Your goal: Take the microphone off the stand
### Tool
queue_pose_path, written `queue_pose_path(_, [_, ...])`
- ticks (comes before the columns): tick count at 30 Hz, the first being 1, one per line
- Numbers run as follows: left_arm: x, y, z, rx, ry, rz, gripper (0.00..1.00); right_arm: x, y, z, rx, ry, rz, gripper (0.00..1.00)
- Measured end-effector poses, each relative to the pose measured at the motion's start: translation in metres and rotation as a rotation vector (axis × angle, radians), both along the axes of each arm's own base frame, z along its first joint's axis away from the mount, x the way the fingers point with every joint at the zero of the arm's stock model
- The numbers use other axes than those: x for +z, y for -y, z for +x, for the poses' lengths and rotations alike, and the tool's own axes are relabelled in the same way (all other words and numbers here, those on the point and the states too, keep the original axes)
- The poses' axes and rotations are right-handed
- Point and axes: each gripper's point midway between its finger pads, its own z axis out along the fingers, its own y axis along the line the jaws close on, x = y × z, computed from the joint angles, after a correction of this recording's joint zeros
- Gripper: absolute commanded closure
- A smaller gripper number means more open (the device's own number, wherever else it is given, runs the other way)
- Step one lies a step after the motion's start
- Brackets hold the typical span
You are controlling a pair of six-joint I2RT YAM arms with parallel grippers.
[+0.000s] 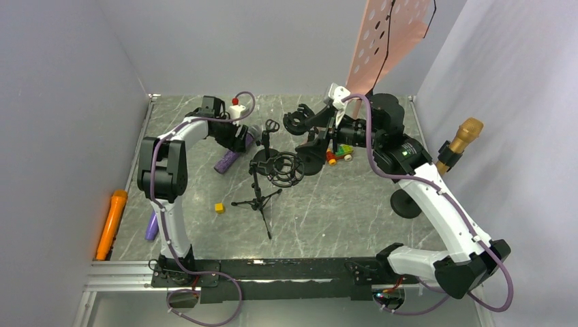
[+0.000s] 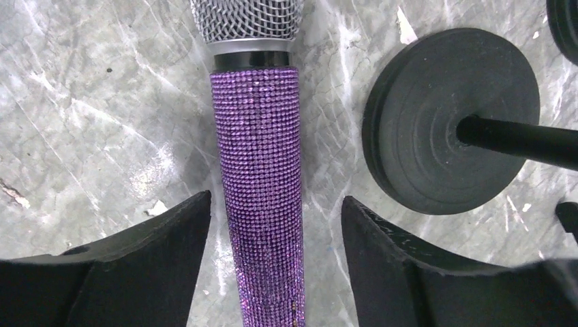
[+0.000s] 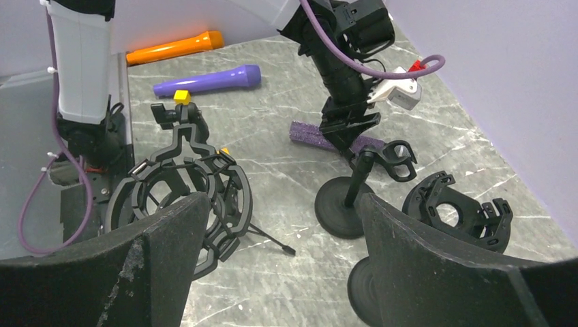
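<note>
The purple glitter microphone [image 2: 259, 170] with a silver mesh head lies flat on the marble table [image 1: 341, 204]; it also shows in the top view [image 1: 227, 161]. My left gripper [image 2: 276, 204] is open and straddles its handle, with both fingers apart from it. Just right of it stands the small round-base stand [image 2: 450, 122], its clip [image 3: 395, 160] empty. My right gripper [image 3: 283, 201] is open and empty, hovering over the table's far middle [image 1: 315, 139]. A tripod stand with an empty shock mount [image 3: 180, 197] stands in front of it.
A second shock mount [image 3: 457, 204] on a round base sits by my right gripper. An orange microphone [image 1: 110, 223], a smooth purple microphone [image 1: 151, 225] and a yellow cube [image 1: 219, 208] lie on the left. A gold microphone [image 1: 460, 143] and a black disc [image 1: 407, 203] are on the right.
</note>
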Motion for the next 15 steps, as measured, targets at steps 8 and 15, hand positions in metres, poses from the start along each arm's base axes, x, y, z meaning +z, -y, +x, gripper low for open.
queue_pose_path(8, [0.038,-0.002,-0.008,0.040,0.050,-0.027,0.18,-0.005,-0.002,0.003,-0.002,-0.022,-0.005,0.15])
queue_pose_path(15, [0.180,0.006,-0.063,0.008,0.300,-0.171,0.12,-0.010,-0.001,0.000,0.015,-0.037,-0.030,0.15])
